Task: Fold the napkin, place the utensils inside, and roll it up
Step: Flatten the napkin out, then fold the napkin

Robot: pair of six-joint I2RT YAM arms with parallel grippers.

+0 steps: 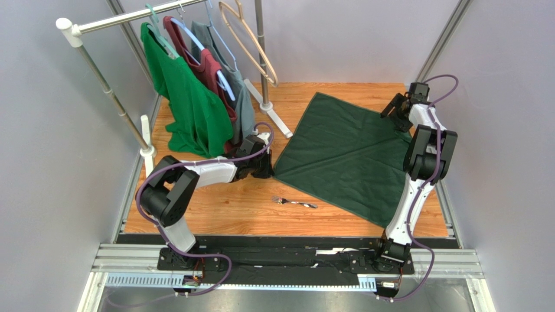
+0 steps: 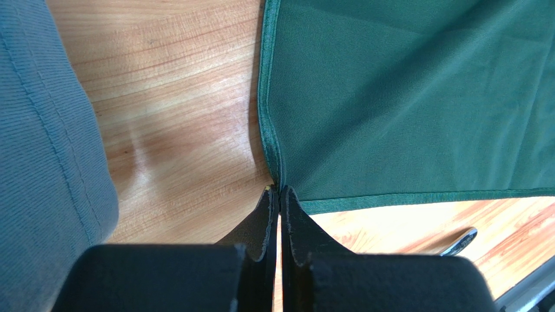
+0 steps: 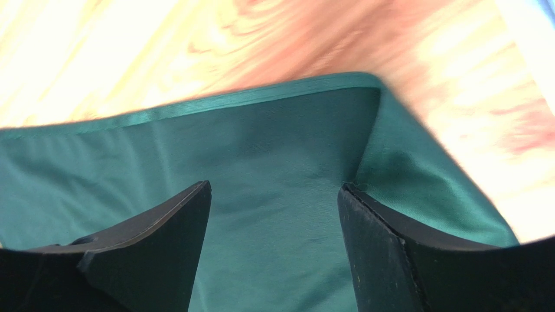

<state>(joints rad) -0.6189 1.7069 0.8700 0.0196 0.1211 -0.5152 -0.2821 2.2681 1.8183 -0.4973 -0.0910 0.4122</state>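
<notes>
Since L gripper (image 2: pixel 280 190) looks pinched shut on the napkin (image 2: pixel 404 97) corner right at its tips, w/ R gripper (image 3: pixel 274 188) wide open astride the opposite corner, close R before lifting; raise both evenly. Keep clear of the fork (image 1: pixel 294 203), beside L, off cloth.

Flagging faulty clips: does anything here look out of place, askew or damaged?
Nothing spilled or damaged. The napkin lies spread cornerwise; one edge looks turned up beside the open right gripper. The left gripper is shut at its left corner. The fork lies on the table beside it.
</notes>
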